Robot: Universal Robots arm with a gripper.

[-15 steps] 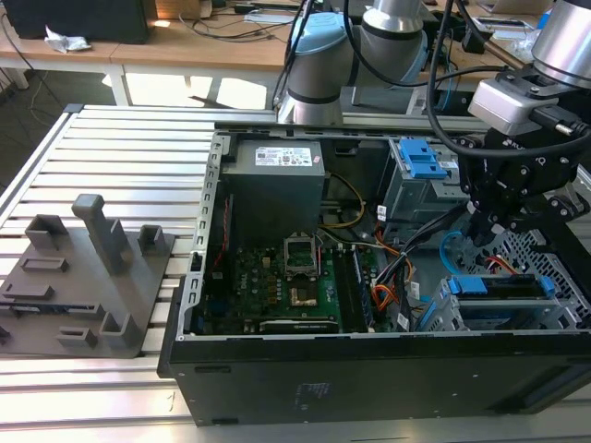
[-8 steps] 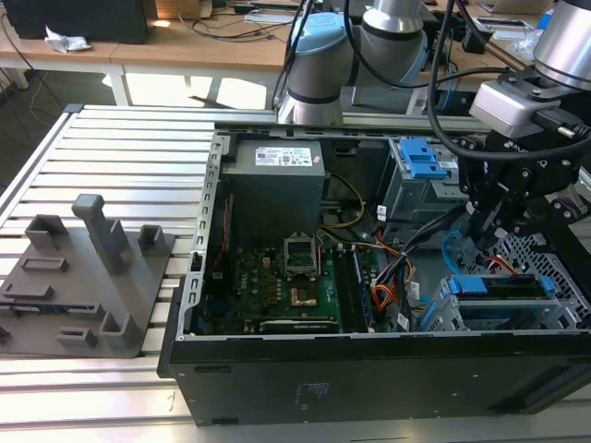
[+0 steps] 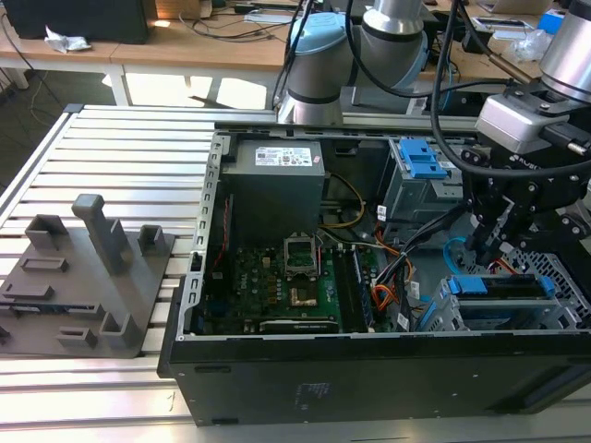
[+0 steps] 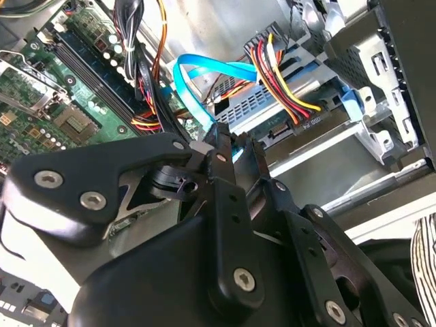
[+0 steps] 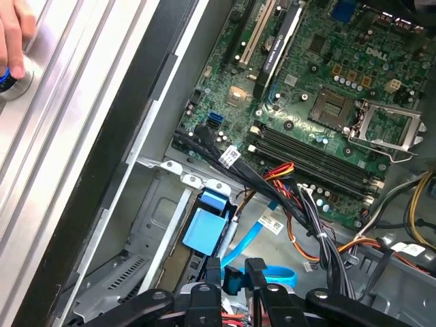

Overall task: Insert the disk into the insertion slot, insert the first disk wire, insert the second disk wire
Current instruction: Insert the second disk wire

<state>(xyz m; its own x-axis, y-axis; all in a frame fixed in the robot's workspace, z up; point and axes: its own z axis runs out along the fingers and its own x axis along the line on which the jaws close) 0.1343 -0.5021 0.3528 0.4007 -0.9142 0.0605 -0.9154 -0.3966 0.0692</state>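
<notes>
Gripper [image 5: 234, 272] hangs low inside the open case [image 3: 369, 369], its two black fingers [image 5: 212, 271] part open around the plug end of the second disk wire [image 4: 204, 71]. In the first wrist view a small blue piece sits between the fingertips; I judge the claw to be not yet closed on that plug, though the plug itself is partly hidden.

From the fingertips the light-blue flat cable runs away in a loop and bends back toward the disk [image 4: 300, 126], which already sits in the insertion slot [image 4: 368, 61] with its blue carrier [image 3: 480, 284] showing at the edge. A bundle of red, yellow and black wires [image 4: 286, 75] is plugged at the disk's rear, just beside where the blue cable ends up, so one wire looks already in place.

The relation that matters: the disk's rear edge lies just beyond the fingertips, ahead of them along the claw's own pointing line, near but apart. Its long axis runs across that line, so the connector strip faces the plug roughly square-on, as far as I can judge. The motherboard [image 5: 327, 102] lies off to one side of the claw, well away from the slot.
</notes>
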